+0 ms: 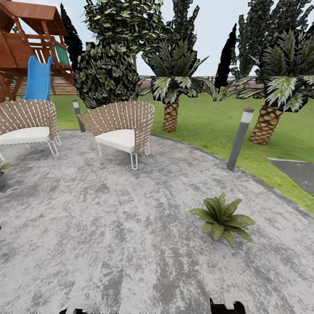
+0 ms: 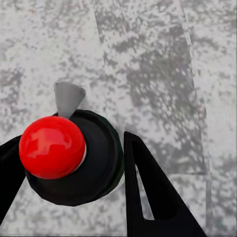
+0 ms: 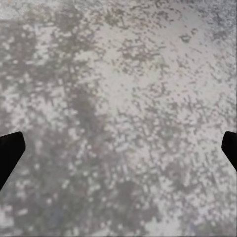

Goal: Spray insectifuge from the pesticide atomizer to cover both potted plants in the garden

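We hold the pesticide atomizer (image 2: 74,163) clamped in our left gripper (image 2: 74,192); our right gripper (image 3: 118,153) gapes wide. One potted plant (image 1: 222,219) sits near the stone patio's (image 1: 109,226) right edge.

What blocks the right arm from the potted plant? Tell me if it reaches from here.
Probably not from here: nothing blocks it, only bare patio lies between the right gripper and the potted plant, but the plant sits well ahead.
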